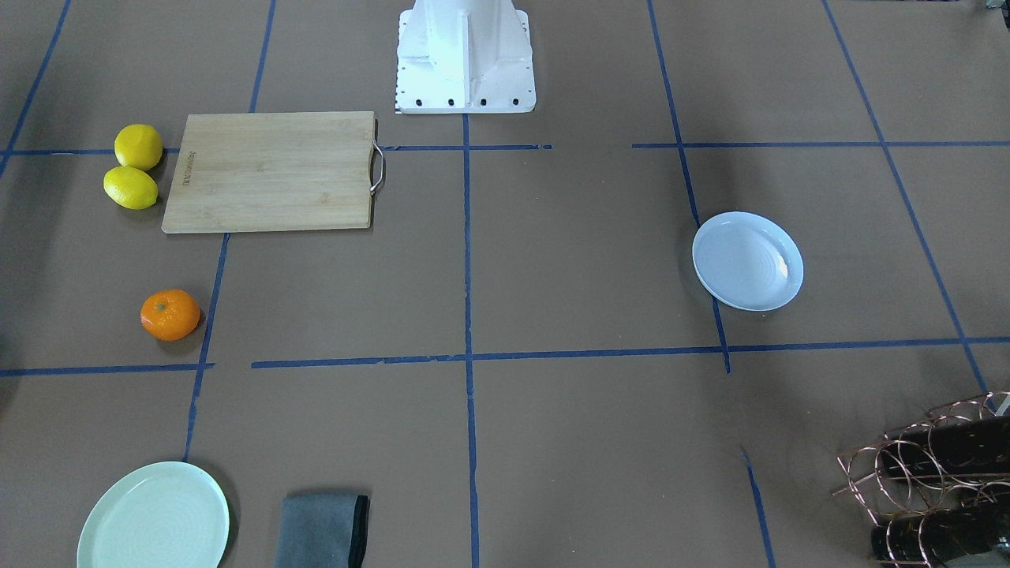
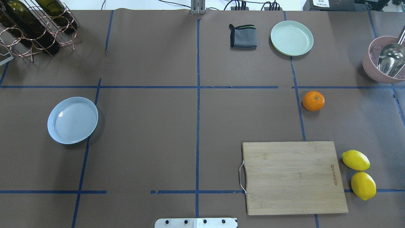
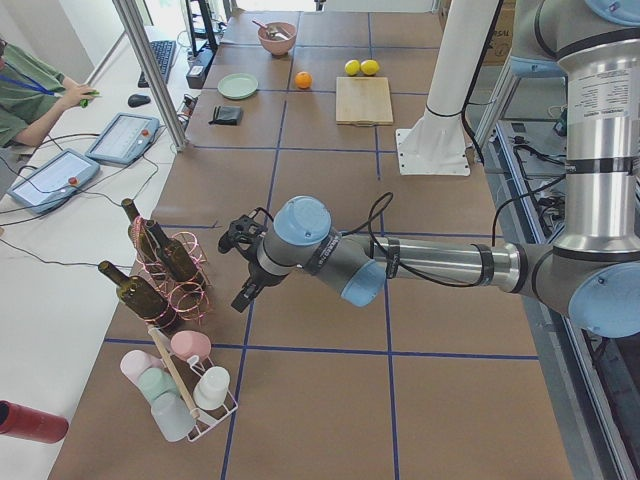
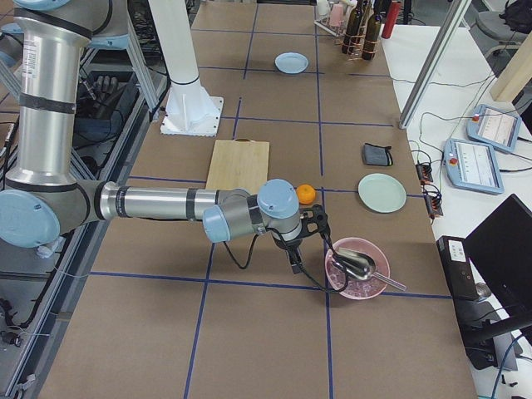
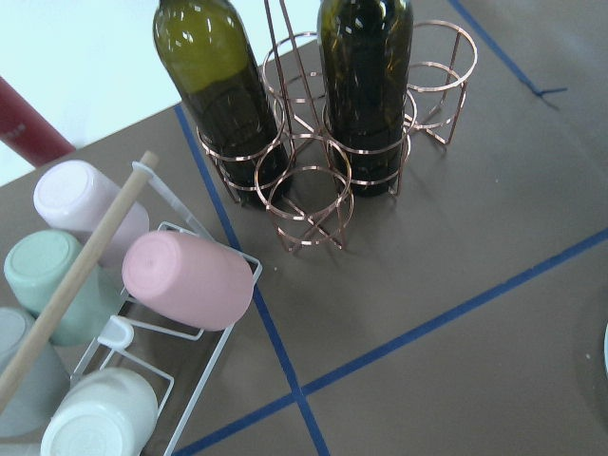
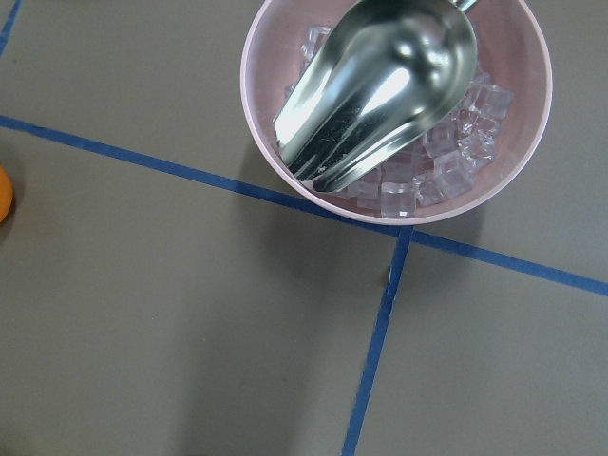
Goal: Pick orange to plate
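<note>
The orange [image 2: 313, 100] sits alone on the brown table, right of centre in the overhead view, between the cutting board and the mint plate; it also shows as the orange [image 1: 170, 315] and the orange [image 4: 306, 194]. Far across the table lies the bluish-white plate [image 2: 72, 120], bare, also seen as the plate [image 1: 747, 260]. My right gripper [image 4: 322, 223] hovers just beyond the orange, beside the pink bowl. My left gripper [image 3: 236, 236] hangs near the wine rack. Both show only in side views, and both are open.
A wooden cutting board [image 2: 292, 177] with two lemons [image 2: 359, 172] lies near the robot's base. A mint-green plate [image 2: 291, 38], a grey cloth [image 2: 243, 36], a pink bowl [image 2: 373, 69] of ice with a metal scoop, a wine rack [image 2: 34, 28] and a cup rack [image 3: 185, 395] ring the table.
</note>
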